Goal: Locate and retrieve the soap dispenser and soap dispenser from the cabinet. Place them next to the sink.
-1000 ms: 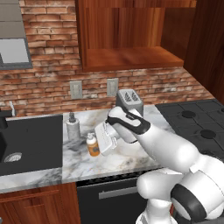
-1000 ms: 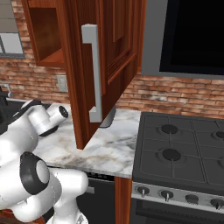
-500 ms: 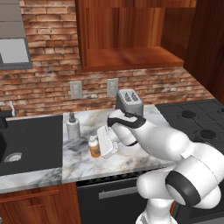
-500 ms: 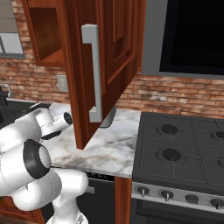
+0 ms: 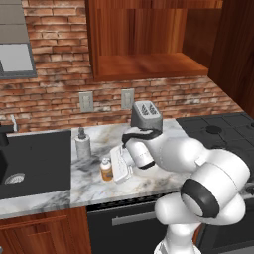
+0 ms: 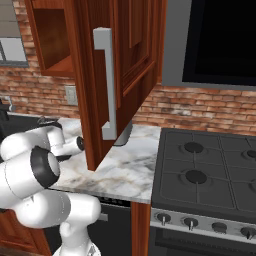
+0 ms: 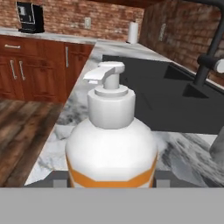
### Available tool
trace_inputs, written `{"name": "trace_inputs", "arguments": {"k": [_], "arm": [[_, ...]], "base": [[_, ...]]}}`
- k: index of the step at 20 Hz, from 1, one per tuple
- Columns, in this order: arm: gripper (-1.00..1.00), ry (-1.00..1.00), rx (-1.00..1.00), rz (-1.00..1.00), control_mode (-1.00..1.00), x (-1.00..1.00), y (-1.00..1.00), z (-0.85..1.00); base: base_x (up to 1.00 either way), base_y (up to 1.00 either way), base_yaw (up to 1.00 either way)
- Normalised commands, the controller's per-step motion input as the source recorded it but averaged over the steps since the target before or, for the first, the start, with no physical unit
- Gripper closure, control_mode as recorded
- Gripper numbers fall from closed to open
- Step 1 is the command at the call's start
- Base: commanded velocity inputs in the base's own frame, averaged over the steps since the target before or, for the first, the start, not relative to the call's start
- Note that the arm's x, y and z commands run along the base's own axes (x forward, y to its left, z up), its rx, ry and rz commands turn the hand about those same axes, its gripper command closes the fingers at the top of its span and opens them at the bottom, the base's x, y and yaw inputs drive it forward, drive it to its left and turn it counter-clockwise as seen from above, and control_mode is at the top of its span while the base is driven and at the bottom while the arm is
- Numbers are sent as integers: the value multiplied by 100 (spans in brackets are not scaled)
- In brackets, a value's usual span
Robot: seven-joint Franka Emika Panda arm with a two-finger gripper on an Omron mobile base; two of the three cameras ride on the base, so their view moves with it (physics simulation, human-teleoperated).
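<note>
- The arm has clearly refolded over the last second, its elbow swinging up: in the left base view the tool (image 5: pixel 115 167) has edged slightly down and toward the worktop's front edge and hangs low over the marble worktop (image 5: pixel 149 179), with the orange soap dispenser (image 5: pixel 106 169) right at its tip.
- Up close in the hand view, that orange soap dispenser (image 7: pixel 111 148) sits dead centre, white pump head pointing left, orange band across its body, and the tool is closed on it, gripping the bottle at its lower body.
- Whether the bottle's base touches the marble or hangs just above it, I cannot tell.
- Over by the sink (image 5: pixel 34 158), the taller grey-white soap dispenser (image 5: pixel 82 143) stands upright on the worktop, just beside the basin's right edge and behind the orange one.
- Silver toaster (image 5: pixel 146 115) sits against the brick wall, behind the arm.
- Above, the cabinet (image 5: pixel 149 44) is open, its flat shelf bare wood.
- From the right base view, the cabinet door (image 6: pixel 120 75) swings out wide with its pale handle (image 6: pixel 106 82) facing us, and the stovetop (image 6: pixel 205 170) lies to the right.
</note>
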Motion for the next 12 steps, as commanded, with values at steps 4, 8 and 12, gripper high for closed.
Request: {"name": "trace_inputs", "arguments": {"k": [4, 8, 12], "arm": [[100, -5, 7, 3, -100, 13, 0, -18], [100, -6, 6, 3, -100, 6, 4, -21], [100, -6, 6, 4, -100, 9, 6, -20]], "base": [[0, 0, 0], [0, 0, 0], [0, 0, 0]]}}
